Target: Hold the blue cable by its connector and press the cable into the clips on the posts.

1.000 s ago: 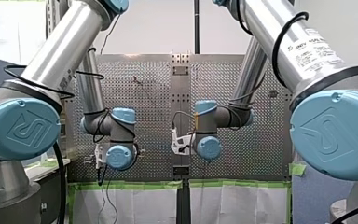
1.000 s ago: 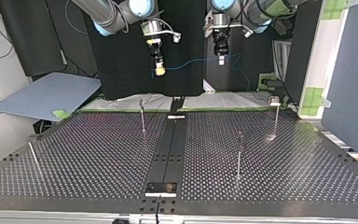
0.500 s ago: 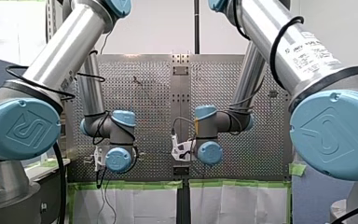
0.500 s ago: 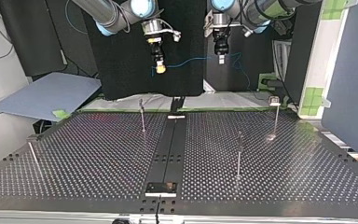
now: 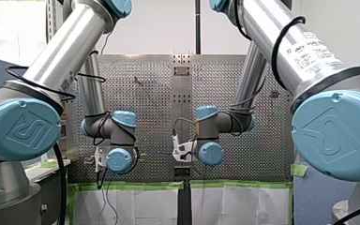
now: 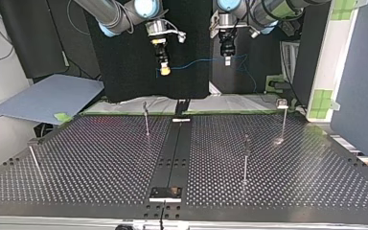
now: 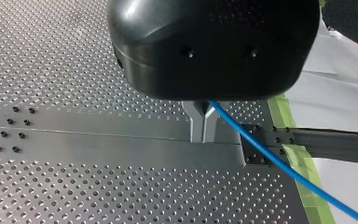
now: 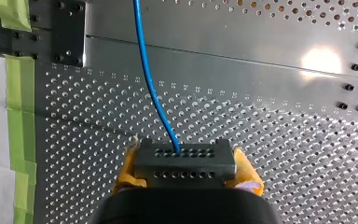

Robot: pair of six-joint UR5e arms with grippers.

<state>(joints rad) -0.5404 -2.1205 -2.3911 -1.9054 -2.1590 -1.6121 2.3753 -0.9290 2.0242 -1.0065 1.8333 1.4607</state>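
Upper middle, top view: right end effector [image 6: 164, 72] pinches our connector [image 8: 185, 158], left end effector [image 6: 227, 61] nips the likely limp blue cable [image 8: 144, 70].

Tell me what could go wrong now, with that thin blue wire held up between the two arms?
First, the thin blue cable curves loosely between my right pincer, clamped on the dark rectangular connector, and my left pincer. Brought down like this, it might miss the tops of the thin metal posts. Second, my left pincer's narrow metal fingers pinch only bare cable, which might slip through when pulled.
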